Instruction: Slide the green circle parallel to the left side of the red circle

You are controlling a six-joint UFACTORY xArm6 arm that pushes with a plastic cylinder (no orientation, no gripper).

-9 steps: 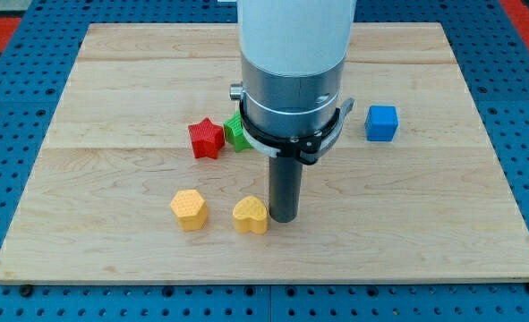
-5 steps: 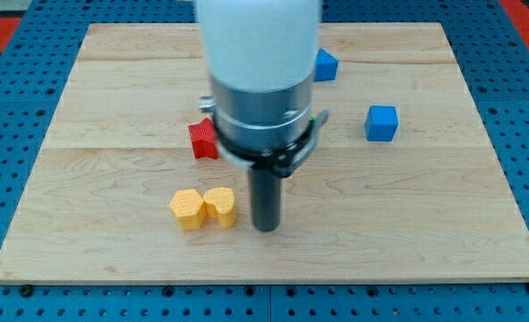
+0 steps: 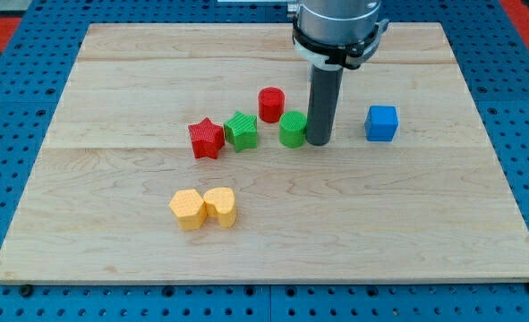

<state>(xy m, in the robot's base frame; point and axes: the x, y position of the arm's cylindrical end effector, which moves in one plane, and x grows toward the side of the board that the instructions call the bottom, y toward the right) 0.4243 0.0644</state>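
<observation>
Tip (image 3: 319,141) set against green circle (image 3: 292,130) on its right. No hand is fitted. Circle sits below-right of red circle (image 3: 271,104); leftward push remains.

my tip (image 3: 318,141): resting on the board (image 3: 112,89), touching the right side of the green circle (image 3: 292,129), it seems.
green circle: sitting just below and to the view's right of the red circle (image 3: 270,104), close beside it.
green star (image 3: 241,131): lying to the view's left of the green circle, touching the red star (image 3: 206,139) on its own left.
blue cube (image 3: 381,122): standing to the view's right of my tip, apart from it.
yellow hexagon (image 3: 188,209): sitting toward the view's bottom left, touching the yellow heart (image 3: 220,206) on its right.
yellow pair: lying well below the row of stars.
</observation>
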